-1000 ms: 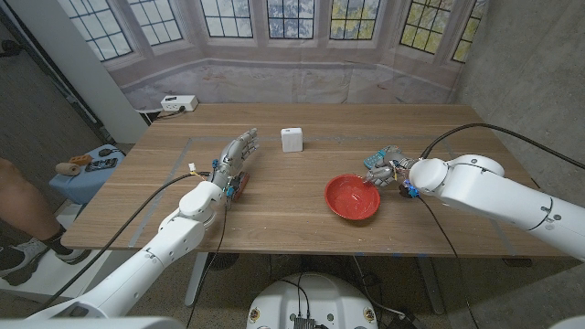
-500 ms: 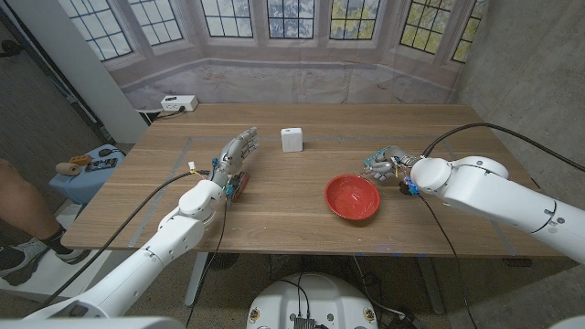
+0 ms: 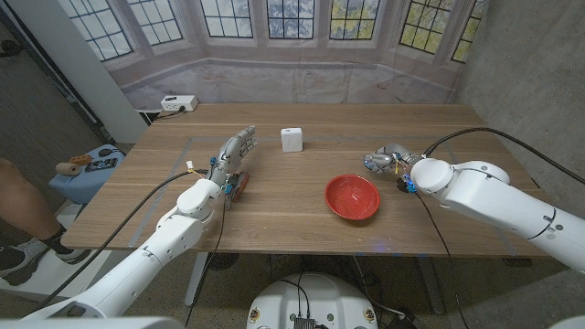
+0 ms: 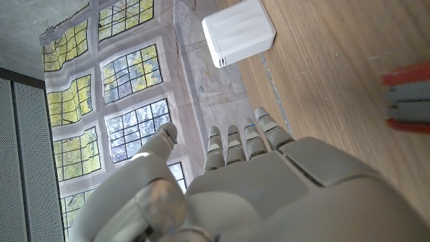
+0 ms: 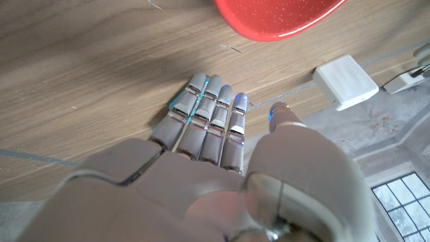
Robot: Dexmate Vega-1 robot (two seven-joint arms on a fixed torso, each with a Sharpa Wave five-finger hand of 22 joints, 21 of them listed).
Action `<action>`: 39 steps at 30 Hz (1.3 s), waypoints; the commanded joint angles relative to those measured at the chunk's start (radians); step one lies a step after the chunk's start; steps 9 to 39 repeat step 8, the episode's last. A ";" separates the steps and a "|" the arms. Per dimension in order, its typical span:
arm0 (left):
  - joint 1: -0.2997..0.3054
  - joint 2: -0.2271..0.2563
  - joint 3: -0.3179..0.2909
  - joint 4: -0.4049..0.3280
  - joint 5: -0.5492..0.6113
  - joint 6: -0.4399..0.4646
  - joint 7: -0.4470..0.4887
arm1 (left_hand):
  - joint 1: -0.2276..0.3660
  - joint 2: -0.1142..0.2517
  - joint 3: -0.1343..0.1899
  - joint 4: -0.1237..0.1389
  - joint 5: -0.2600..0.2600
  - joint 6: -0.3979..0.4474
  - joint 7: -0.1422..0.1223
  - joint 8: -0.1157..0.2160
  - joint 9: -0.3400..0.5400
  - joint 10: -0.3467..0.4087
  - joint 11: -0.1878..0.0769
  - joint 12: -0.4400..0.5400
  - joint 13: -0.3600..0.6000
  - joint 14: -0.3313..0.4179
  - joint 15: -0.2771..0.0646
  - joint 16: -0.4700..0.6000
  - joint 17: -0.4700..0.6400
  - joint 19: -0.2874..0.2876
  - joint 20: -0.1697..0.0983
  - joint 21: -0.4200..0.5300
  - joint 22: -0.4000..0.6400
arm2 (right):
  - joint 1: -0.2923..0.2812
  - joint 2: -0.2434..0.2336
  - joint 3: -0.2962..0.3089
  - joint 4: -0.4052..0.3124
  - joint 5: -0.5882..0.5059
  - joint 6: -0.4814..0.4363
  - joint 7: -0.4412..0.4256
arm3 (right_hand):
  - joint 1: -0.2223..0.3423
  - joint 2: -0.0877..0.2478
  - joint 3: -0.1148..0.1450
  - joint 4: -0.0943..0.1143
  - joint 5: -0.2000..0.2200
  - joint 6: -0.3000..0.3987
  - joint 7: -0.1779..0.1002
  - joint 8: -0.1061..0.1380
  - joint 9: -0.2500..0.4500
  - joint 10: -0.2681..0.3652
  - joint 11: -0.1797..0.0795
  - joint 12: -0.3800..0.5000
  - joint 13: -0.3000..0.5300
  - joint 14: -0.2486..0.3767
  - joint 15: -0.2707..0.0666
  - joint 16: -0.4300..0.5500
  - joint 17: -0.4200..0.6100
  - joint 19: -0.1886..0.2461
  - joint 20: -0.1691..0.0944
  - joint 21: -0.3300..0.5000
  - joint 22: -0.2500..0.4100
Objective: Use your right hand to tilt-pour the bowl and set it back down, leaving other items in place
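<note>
Fingers of your right hand (image 3: 382, 162) extend together, holding nothing, just beside the red bowl (image 3: 352, 196)
Your left hand (image 3: 232, 158) stands fingers straight, unladen, well apart from the bowl, which sits upright on the table (image 3: 292, 219)

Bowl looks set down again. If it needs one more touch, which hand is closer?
Right. The right hand hangs open just beside the red bowl, while the left hand is across the table, apart from it.

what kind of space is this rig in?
Likely an indoor test setup, not a real home: a printed bay-window backdrop hangs behind the wooden table, a bare concrete wall stands beside it, and a power strip sits at the table's far corner.
</note>
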 commanded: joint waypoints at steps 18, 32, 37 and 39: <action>-0.024 -0.009 0.000 0.030 -0.016 0.000 -0.020 | 0.004 0.002 0.003 -0.004 0.004 0.008 0.001 0.001 0.002 0.008 0.003 -0.002 0.002 0.007 -0.003 -0.004 0.002 0.008 0.001 -0.003 0.006 | -0.106 0.059 0.091 0.031 0.015 0.127 -0.100 | -0.018 0.023 0.005 0.014 -0.003 -0.006 0.001 0.007 0.000 -0.004 0.003 -0.012 -0.002 -0.010 0.001 0.003 -0.007 -0.012 0.005 -0.009 0.002; -0.024 -0.009 0.000 0.030 -0.016 0.000 -0.020 | 0.004 0.002 0.003 -0.004 0.004 0.008 0.001 0.001 0.002 0.008 0.003 -0.002 0.002 0.007 -0.003 -0.004 0.002 0.008 0.001 -0.003 0.006 | -0.106 0.059 0.091 0.031 0.015 0.127 -0.100 | -0.018 0.023 0.005 0.014 -0.003 -0.006 0.001 0.007 0.000 -0.004 0.003 -0.012 -0.002 -0.010 0.001 0.003 -0.007 -0.012 0.005 -0.009 0.002; -0.024 -0.009 0.000 0.030 -0.016 0.000 -0.020 | 0.004 0.002 0.003 -0.004 0.004 0.008 0.001 0.001 0.002 0.008 0.003 -0.002 0.002 0.007 -0.003 -0.004 0.002 0.008 0.001 -0.003 0.006 | -0.106 0.059 0.091 0.031 0.015 0.127 -0.100 | -0.018 0.023 0.005 0.014 -0.003 -0.006 0.001 0.007 0.000 -0.004 0.003 -0.012 -0.002 -0.010 0.001 0.003 -0.007 -0.012 0.005 -0.009 0.002; -0.024 -0.009 0.000 0.030 -0.016 0.000 -0.020 | 0.004 0.002 0.003 -0.004 0.004 0.008 0.001 0.001 0.002 0.008 0.003 -0.002 0.002 0.007 -0.003 -0.004 0.002 0.008 0.001 -0.003 0.006 | -0.106 0.059 0.091 0.031 0.015 0.127 -0.100 | -0.018 0.023 0.005 0.014 -0.003 -0.006 0.001 0.007 0.000 -0.004 0.003 -0.012 -0.002 -0.010 0.001 0.003 -0.007 -0.012 0.005 -0.009 0.002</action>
